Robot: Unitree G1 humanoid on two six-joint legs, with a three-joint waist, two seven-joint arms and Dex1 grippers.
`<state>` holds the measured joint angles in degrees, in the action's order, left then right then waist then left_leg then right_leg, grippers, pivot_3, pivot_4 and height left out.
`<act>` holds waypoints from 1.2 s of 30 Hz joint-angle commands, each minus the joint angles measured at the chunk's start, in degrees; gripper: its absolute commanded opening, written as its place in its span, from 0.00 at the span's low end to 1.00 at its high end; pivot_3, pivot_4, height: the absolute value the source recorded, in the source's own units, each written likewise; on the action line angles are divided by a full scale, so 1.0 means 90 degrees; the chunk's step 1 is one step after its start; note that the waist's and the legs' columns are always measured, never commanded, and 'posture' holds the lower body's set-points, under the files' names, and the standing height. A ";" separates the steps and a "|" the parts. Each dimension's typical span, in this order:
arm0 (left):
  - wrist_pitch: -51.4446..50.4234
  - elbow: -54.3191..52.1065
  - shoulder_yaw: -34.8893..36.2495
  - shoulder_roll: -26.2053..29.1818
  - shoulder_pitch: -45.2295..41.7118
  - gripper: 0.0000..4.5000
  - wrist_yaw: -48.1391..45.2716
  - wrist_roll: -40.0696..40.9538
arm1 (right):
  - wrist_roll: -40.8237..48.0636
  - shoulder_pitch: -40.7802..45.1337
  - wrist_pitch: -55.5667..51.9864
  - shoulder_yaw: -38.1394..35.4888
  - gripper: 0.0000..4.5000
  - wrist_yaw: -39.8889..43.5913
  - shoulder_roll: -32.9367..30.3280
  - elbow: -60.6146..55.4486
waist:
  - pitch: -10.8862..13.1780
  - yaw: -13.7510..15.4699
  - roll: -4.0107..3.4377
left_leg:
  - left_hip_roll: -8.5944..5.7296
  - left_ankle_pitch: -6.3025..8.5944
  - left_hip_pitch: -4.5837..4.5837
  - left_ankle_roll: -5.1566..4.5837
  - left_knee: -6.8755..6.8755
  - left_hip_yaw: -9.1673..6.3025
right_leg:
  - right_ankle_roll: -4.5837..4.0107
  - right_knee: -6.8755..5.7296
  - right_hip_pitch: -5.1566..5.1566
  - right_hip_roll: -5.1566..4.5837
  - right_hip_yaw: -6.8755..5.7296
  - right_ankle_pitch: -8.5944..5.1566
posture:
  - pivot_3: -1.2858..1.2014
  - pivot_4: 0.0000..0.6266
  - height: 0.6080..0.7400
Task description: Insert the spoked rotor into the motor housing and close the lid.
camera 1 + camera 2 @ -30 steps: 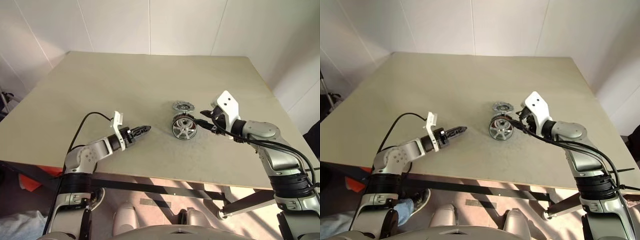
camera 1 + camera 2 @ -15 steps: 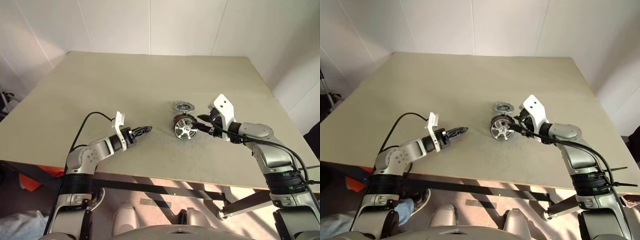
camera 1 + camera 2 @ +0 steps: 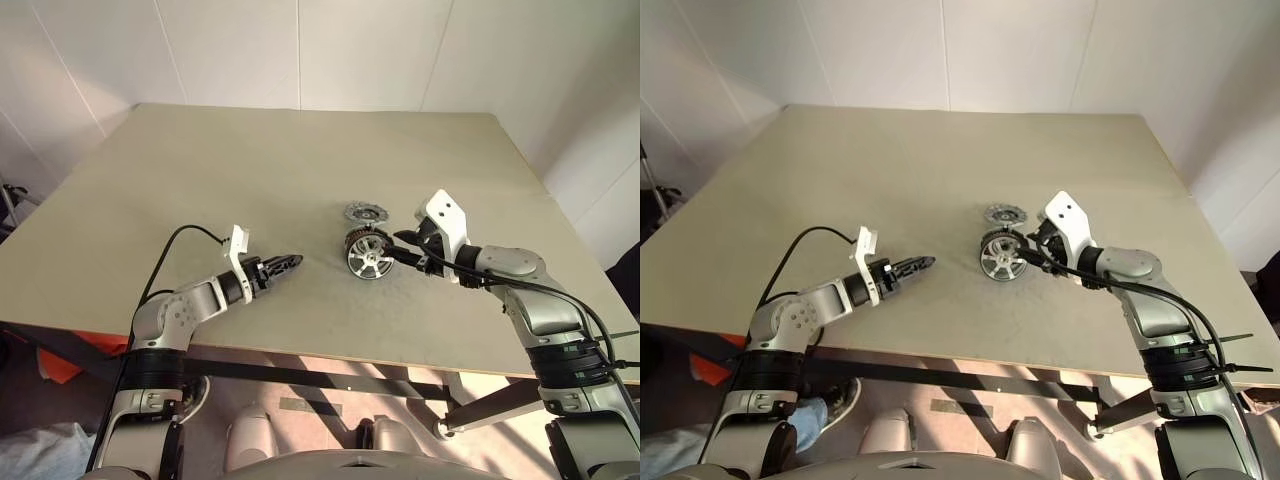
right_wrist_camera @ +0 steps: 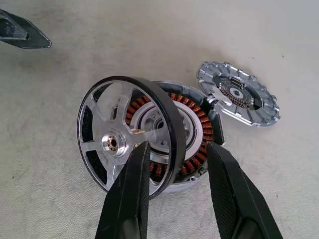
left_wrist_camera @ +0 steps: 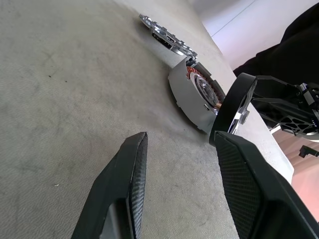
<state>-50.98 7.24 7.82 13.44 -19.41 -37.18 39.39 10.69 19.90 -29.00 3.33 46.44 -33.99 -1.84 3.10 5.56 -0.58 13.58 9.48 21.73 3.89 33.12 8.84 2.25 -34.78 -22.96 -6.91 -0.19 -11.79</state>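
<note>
My right gripper is open at the rim of the rotor, which leans tilted against the housing; my left gripper waits beside the housing, fingers apart, empty.

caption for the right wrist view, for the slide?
Right gripper is open at the rim of the spoked rotor, which is tilted against the motor housing; lid lies beside it on the table.

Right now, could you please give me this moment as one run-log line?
right pincer: part open at spoked rotor, tilted at motor housing | left pincer: open, empty | lid: on table, off
</note>
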 commanded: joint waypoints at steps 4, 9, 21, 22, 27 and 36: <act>0.0117 -0.0075 0.0007 0.0072 -0.0149 0.50 -0.0068 -0.0028 | -0.0047 0.0087 0.0165 -0.0022 0.43 -0.0047 -0.0037 -0.0103 | 0.0000 0.0001 0.0000 | 0.0000 0.0000 0.0001 0.0000 0.0000 0.0000 | 0.0000 0.0000 0.0000 0.0000 0.0000 0.0000 | 0.52 0.00 1.00; 0.0133 -0.0048 -0.0040 0.0053 -0.0143 0.50 -0.0061 -0.0080 | -0.0079 0.0173 0.0180 0.0004 0.43 -0.0090 -0.0005 -0.0015 | 0.0000 0.0002 0.0000 | 0.0000 0.0000 0.0001 0.0000 0.0000 0.0000 | 0.0000 0.0000 0.0000 0.0000 0.0000 0.0000 | 0.52 0.00 1.00; 0.0137 -0.0074 -0.0028 0.0034 -0.0109 0.50 0.0005 -0.0111 | -0.0258 0.0456 0.0072 0.0042 0.01 -0.0268 -0.0038 0.0073 | 0.0000 0.0001 0.0000 | 0.0000 0.0000 0.0001 0.0000 0.0003 0.0000 | 0.0000 -0.0002 0.0001 0.0000 0.0000 0.0000 | 0.52 0.00 1.00; 0.0135 -0.0080 -0.0027 0.0020 -0.0102 0.50 0.0016 -0.0107 | -0.0225 0.0508 0.0007 0.0033 0.01 -0.0198 -0.0110 -0.0031 | 0.0000 0.0001 0.0000 | -0.0001 0.0000 0.0002 0.0000 0.0003 0.0000 | -0.0001 -0.0002 0.0000 0.0000 0.0000 0.0000 | 0.52 0.00 1.00; 0.0192 -0.0036 -0.0065 -0.0085 -0.0082 0.50 0.0049 -0.0136 | -0.0313 0.1072 0.0073 0.0243 0.01 0.0374 -0.0665 -0.0257 | -0.0001 0.0000 -0.0002 | -0.0001 0.0000 0.0002 -0.0001 0.0007 0.0000 | -0.0001 -0.0003 0.0000 -0.0001 0.0000 0.0000 | 0.52 0.00 1.00; 0.0263 -0.0034 -0.0026 -0.0211 -0.0044 0.50 0.0122 -0.0149 | -0.1258 0.2642 0.1492 0.1453 0.01 0.1122 -0.0382 0.2255 | -0.0004 -0.0016 0.0001 | 0.0007 0.0001 -0.0002 -0.0002 0.0023 0.0001 | -0.0012 -0.0011 0.0003 0.0005 0.0000 0.0007 | 0.52 0.00 1.00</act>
<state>-49.67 8.16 7.04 11.55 -19.58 -36.16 37.70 1.38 41.40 -19.04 14.97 55.69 -38.02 14.54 3.07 5.41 -0.57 13.65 9.48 21.74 3.87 33.34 8.84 2.13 -34.88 -22.94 -6.87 -0.21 -11.72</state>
